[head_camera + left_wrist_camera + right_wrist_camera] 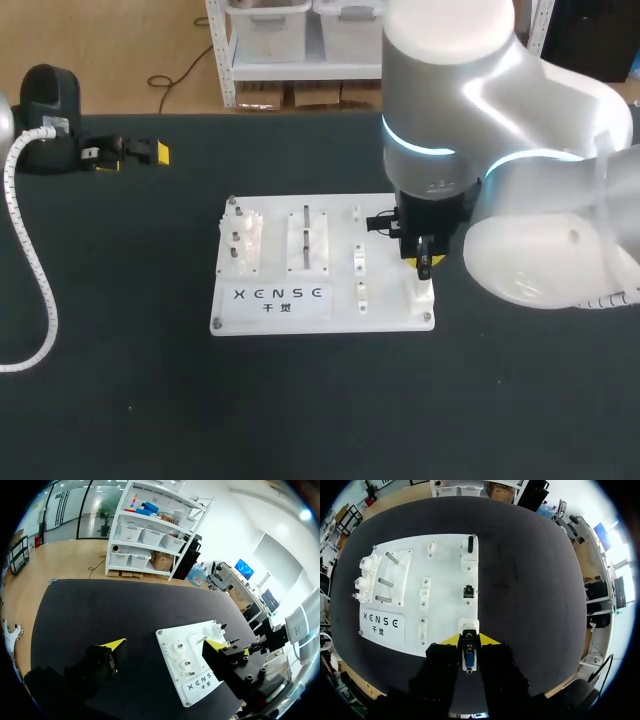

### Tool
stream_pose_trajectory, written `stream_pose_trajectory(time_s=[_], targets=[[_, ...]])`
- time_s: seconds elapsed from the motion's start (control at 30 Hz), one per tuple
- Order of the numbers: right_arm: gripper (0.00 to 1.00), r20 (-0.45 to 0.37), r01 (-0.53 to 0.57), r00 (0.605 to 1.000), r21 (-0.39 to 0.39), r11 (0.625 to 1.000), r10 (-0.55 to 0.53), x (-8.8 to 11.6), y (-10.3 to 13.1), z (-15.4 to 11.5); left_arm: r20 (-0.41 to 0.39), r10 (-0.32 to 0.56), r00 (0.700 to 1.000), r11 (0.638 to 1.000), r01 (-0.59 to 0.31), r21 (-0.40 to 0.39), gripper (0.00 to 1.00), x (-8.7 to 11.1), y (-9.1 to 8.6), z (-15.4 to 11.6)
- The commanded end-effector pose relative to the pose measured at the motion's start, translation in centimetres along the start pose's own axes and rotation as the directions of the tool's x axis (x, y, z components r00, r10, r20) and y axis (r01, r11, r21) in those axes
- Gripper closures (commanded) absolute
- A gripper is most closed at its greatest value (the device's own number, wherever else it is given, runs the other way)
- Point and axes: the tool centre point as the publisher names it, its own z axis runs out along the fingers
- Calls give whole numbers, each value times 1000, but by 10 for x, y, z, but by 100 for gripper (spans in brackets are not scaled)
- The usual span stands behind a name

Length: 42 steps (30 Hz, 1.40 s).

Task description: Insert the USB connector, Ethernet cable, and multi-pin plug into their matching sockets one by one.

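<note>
Now our right gripper (469,640) clamps the silver multi-pin plug (469,657), upright, nose down on the white socket block (421,296) at the lower right corner of the white plastic board (390,312). Our left gripper (165,644) gapes empty, upper left over the black tabletop (120,350).

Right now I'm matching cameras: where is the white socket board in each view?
Head view: white socket board mid-table, right gripper over its near right corner.
Left wrist view: board ahead of the left gripper.
Right wrist view: board ahead of and under the right gripper.
Shared landmark: the board's printed label.
</note>
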Motion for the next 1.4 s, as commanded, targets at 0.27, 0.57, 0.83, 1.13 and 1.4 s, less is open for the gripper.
stream_pose_trajectory(time_s=[0.27, 0.57, 0.83, 1.13, 1.4], targets=[[100, 6, 0, 1000, -3, 1000, 0, 3, -2, 3, 0, 0, 1000, 1000, 0, 0, 0, 0, 0, 0], [100, -7, -24, 1000, -51, 998, 24, 10, -3, 11, 0, 0, 1000, 1000, 0, 0, 0, 0, 0, 0], [100, -30, -37, 999, -68, 997, 35, 12, -1, 27, 0, 0, 1000, 1000, 0, 0, 0, 0, 0, 0], [100, -85, -45, 996, -76, 996, 39, 12, 2, 46, 0, 0, 1000, 1000, 0, 0, 0, 0, 0, 0], [100, -54, -54, 997, -115, 992, 48, -3, 3, 24, 0, 0, 1000, 1000, 0, 0, 0, 0, 0, 0]])
